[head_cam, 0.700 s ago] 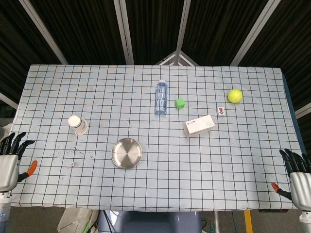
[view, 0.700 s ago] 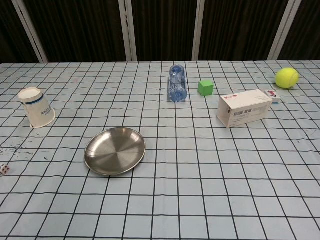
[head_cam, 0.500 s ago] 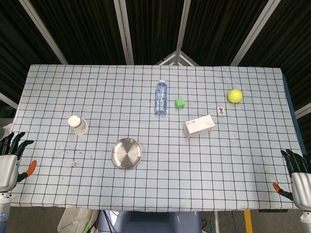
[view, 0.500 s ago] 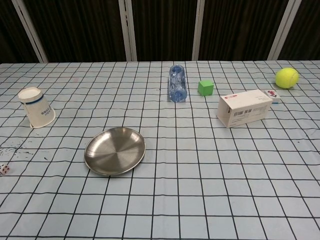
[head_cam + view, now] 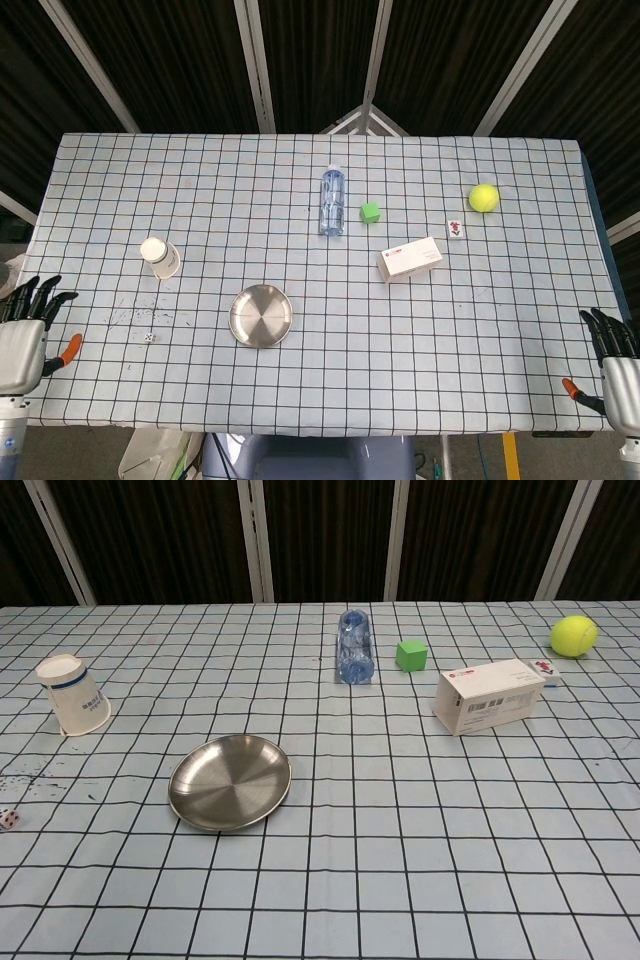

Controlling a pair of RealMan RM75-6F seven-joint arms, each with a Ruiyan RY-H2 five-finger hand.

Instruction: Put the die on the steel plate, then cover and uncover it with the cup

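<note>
A small white die [image 5: 148,338] [image 5: 8,819] lies on the checked cloth near the table's front left. The round steel plate [image 5: 260,316] [image 5: 230,782] sits to its right with nothing on it. A white paper cup [image 5: 160,257] [image 5: 73,696] stands upside down behind the die. My left hand [image 5: 24,338] hovers at the table's left front corner, fingers spread, holding nothing. My right hand [image 5: 617,365] is at the right front corner, fingers apart, also holding nothing. Neither hand shows in the chest view.
A water bottle [image 5: 331,201] [image 5: 354,645] lies mid-table with a green cube [image 5: 370,212] [image 5: 411,655] beside it. A white box [image 5: 410,259] [image 5: 490,695], a small tile [image 5: 456,230] [image 5: 545,669] and a yellow tennis ball [image 5: 484,197] [image 5: 574,636] lie to the right.
The left hand has sunk slightly lower in the head view; the left hand has also shifted a little right. The objects on the table have not moved.
</note>
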